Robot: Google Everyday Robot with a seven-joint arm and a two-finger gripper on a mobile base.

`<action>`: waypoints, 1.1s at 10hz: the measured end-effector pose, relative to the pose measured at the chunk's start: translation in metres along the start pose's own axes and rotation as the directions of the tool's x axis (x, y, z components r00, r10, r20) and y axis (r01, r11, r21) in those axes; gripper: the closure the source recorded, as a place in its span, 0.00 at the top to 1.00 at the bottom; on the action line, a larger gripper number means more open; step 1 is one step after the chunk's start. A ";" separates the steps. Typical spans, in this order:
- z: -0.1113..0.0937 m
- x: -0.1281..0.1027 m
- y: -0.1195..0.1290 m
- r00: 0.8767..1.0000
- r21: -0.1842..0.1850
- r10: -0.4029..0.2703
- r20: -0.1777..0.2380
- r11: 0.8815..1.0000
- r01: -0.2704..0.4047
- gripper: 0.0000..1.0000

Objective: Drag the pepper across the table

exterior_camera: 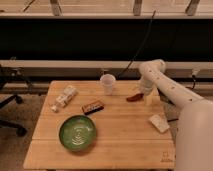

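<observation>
The pincer [146,93] is hovering right of centre in the frame, just beside the pepper [133,98], which is lying near the far right side of the tabletop [125,132]. I'm not managing to tell whether the pincer is open or closed. Pushing off-centre, it would risk the slim pepper pivoting and slipping free, or sliding into the white cup [107,83] nearby on its left.

arm [172,92]: you see smooth white tubular links with a rounded elbow cap, shaded grey underneath | body shell [197,135]: broad, white, curved, filling your lower right corner | gripper [146,95]: pale whitish, at the arm's end, low over the far right side of the table [125,127]
</observation>
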 end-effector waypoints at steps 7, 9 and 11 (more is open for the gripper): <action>0.025 -0.020 -0.020 0.999 -0.005 -0.038 0.023 0.999 0.039 0.69; 0.030 -0.020 -0.019 0.999 -0.014 -0.041 0.030 0.999 0.041 0.47; 0.030 -0.021 -0.018 0.998 -0.015 -0.043 0.037 0.999 0.043 0.28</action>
